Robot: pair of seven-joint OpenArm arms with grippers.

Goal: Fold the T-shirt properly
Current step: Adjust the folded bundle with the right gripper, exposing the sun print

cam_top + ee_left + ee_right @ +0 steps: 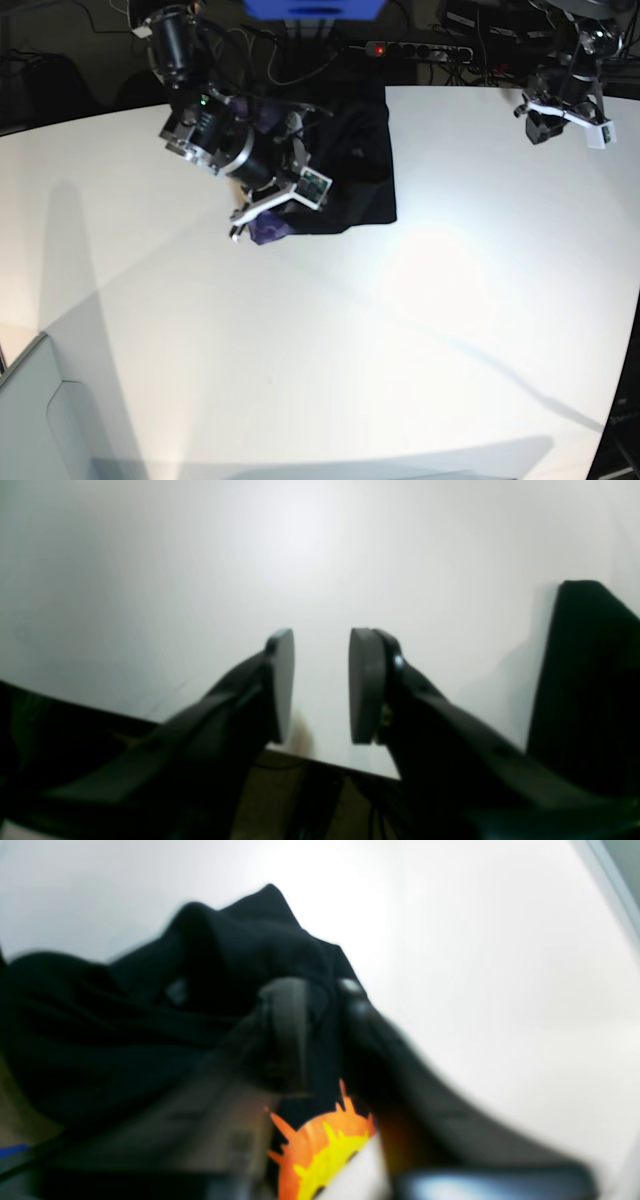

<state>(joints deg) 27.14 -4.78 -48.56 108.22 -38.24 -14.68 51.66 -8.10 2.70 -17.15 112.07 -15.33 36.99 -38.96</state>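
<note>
The T-shirt (350, 170) lies bunched at the far edge of the white surface (330, 350), left of centre in the base view, a dark rumpled patch with a purple fold showing at its near left corner. From the right wrist it reads as black cloth heaped in soft ridges, with an orange sun with yellow middle and spiky rays printed low on it. The right tool (320, 1005) is closing over the shirt, no cloth pinched between its pads. The left tool (321, 685) hangs over bare surface at the far right corner, well apart from the shirt, its pads standing apart with nothing between them. No writing or brand can be read anywhere.
</note>
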